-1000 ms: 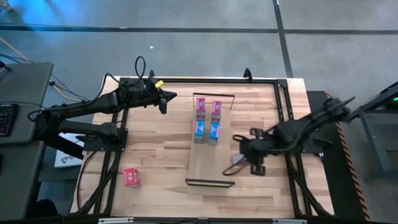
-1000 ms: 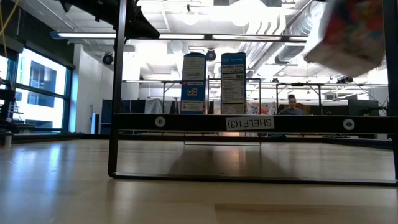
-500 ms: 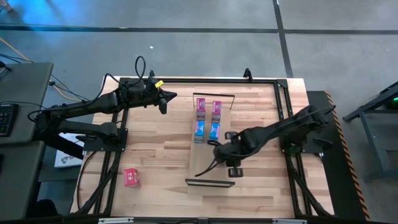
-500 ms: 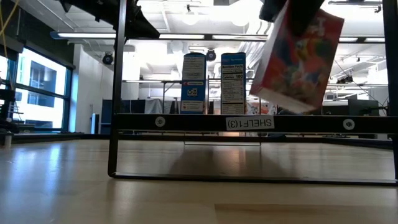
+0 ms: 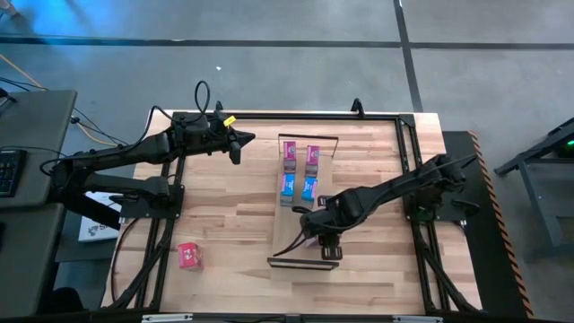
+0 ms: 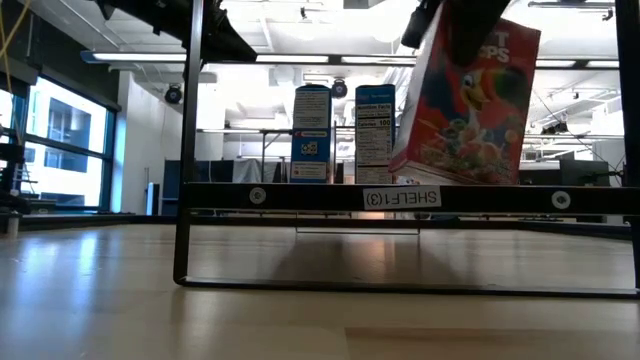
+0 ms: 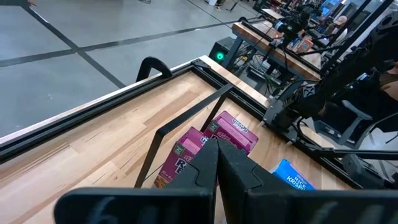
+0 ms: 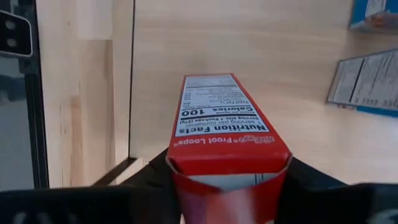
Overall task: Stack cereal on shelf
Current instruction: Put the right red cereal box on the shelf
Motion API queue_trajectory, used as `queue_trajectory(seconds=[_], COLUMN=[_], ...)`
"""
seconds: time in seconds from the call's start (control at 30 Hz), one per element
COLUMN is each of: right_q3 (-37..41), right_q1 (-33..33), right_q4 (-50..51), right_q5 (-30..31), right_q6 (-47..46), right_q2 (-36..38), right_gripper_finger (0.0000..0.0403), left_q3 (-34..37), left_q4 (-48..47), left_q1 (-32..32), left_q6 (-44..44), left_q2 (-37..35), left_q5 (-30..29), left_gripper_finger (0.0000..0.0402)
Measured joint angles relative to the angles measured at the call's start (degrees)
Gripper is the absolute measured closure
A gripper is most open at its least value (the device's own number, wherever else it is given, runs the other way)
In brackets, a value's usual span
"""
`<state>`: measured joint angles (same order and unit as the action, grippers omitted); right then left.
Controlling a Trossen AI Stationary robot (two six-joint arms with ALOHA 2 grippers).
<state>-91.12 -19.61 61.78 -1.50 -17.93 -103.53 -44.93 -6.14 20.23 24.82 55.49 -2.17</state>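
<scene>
Cardboard is what the right pincer (image 8: 227, 177) is clamping: a red cereal box (image 6: 465, 95) with a glossy printed face, hanging tilted just above the shelf (image 5: 289, 242), a long pale-wood board with thin black wire frames at its ends. It is hovering over the bare near half of the board, near the front wire frame (image 6: 400, 198). Two pink boxes (image 5: 300, 157) and two blue boxes (image 5: 298, 188) are standing upright in pairs on the far half, and a second red box (image 5: 188, 256) is lying on the bench (image 5: 224, 224), well apart. Being light and thin-walled, the tilted box is liable to land on an edge and topple, or clip the blue pair. The left pincer (image 5: 235, 142), fingers together and holding nothing, is waiting above the bench's far left part.
</scene>
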Motion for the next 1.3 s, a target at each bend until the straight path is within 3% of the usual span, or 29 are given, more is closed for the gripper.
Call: queue_trajectory(seconds=[0.2,0.33,0.63,1.07,1.3], right_q3=[-0.1,-2.4,-7.1,-7.0,4.7], right_q1=[0.1,0.1,0.1,-3.2,-6.4], right_q4=[-1.2,-0.4,5.9,13.5,9.6], right_q5=[-0.3,0.3,2.9,9.0,8.4], right_q6=[0.2,0.5,1.5,-2.3,-11.6], right_q2=[-0.1,-0.1,-0.1,5.4,13.5], right_gripper_finger=[0.0202,0.0182,0.0181,0.0181,0.0201], left_q3=[0.0,0.0,0.0,0.0,0.0], left_q4=[0.0,0.0,0.0,0.0,0.0], left_q1=[0.0,0.0,0.0,0.0,0.0], left_q6=[0.0,0.0,0.0,0.4,0.6], left_q2=[0.0,0.0,0.0,0.0,0.0], left_q5=[0.0,0.0,0.0,0.0,0.0], left_gripper_finger=[0.0402,0.0402,0.0401,0.0402,0.0402])
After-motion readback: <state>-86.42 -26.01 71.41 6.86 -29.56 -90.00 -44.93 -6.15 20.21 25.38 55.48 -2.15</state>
